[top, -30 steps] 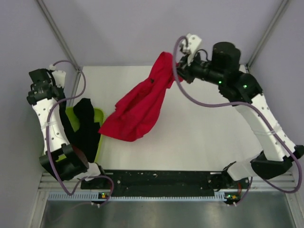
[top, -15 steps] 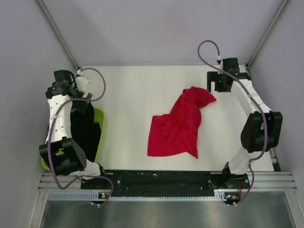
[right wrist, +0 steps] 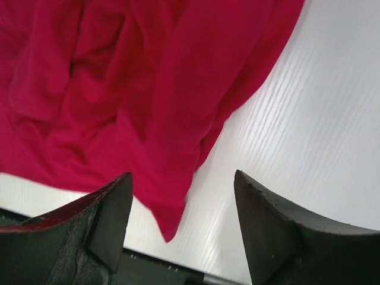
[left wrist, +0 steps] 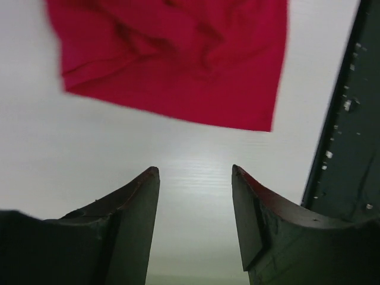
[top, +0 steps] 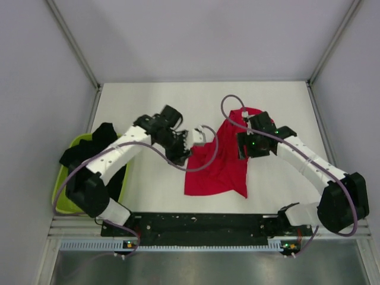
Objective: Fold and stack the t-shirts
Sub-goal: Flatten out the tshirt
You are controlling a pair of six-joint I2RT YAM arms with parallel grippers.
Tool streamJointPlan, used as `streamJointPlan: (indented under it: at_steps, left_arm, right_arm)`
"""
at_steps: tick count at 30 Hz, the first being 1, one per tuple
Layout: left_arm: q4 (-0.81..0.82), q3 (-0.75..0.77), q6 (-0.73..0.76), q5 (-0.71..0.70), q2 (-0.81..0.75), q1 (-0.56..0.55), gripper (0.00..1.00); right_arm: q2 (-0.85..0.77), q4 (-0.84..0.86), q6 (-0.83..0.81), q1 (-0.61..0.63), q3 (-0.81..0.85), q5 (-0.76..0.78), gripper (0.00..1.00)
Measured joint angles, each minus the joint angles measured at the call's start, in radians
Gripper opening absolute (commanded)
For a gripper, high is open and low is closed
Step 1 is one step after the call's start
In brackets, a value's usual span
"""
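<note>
The red t-shirt (top: 221, 161) lies crumpled on the white table (top: 148, 107), near its middle. My left gripper (top: 185, 158) hovers at the shirt's left edge. In the left wrist view it (left wrist: 195, 172) is open over bare table, with the red t-shirt (left wrist: 178, 53) just ahead of the fingertips. My right gripper (top: 241, 152) is over the shirt's right side. It (right wrist: 183, 175) is open too, and a corner of the red t-shirt (right wrist: 148, 89) lies below, between its fingers. Black t-shirts (top: 107, 138) are heaped in the tub at the left.
A lime-green tub (top: 61, 185) sits at the table's left edge, with black cloth hanging over its rim. A black rail (top: 202, 222) runs along the near edge, close to the shirt's lower hem; this rail (left wrist: 350, 119) also shows in the left wrist view.
A second ago the right gripper held the red shirt up; it then dropped onto the table. Both arms have since swung in from the back corners to the shirt's two sides.
</note>
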Motion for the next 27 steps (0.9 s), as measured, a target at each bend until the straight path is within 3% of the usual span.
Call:
streamJointPlan:
  at_steps: [3,6,10,13,17,20,21,22,24,27]
  left_arm:
    - [0.031,-0.136,0.011,0.006,0.068,-0.180,0.68]
    - [0.084,-0.249,0.009,-0.011,0.115,-0.299,0.77]
    - [0.162,-0.321,-0.010,-0.055,0.129,-0.400,0.80]
    - [0.249,-0.351,-0.026,-0.099,0.137,-0.456,0.80]
    - [0.355,-0.401,-0.048,-0.152,0.164,-0.493,0.78]
    - [0.402,-0.417,-0.059,-0.185,0.172,-0.494,0.68]
    - [0.415,-0.419,-0.060,-0.201,0.173,-0.495,0.57]
    - [0.429,-0.422,-0.060,-0.216,0.175,-0.496,0.46]
    - [0.455,-0.429,-0.069,-0.243,0.177,-0.498,0.00]
    - [0.491,-0.438,-0.086,-0.283,0.170,-0.500,0.00]
  right_arm:
    - [-0.034,-0.037,0.083,0.064,-0.098,-0.015,0.68]
    - [-0.049,-0.045,0.157,0.109,-0.179,-0.032,0.68]
    - [-0.052,-0.039,0.229,0.166,-0.279,-0.054,0.65]
    - [-0.051,-0.015,0.258,0.181,-0.331,-0.058,0.52]
    - [-0.027,0.036,0.284,0.182,-0.385,-0.068,0.27]
    - [-0.018,0.053,0.289,0.180,-0.396,-0.072,0.06]
    - [-0.018,0.058,0.293,0.180,-0.397,-0.076,0.00]
    - [-0.019,0.063,0.294,0.181,-0.397,-0.079,0.00]
    - [-0.022,0.071,0.295,0.180,-0.394,-0.076,0.00]
    - [-0.032,0.042,0.278,0.168,-0.360,-0.060,0.00]
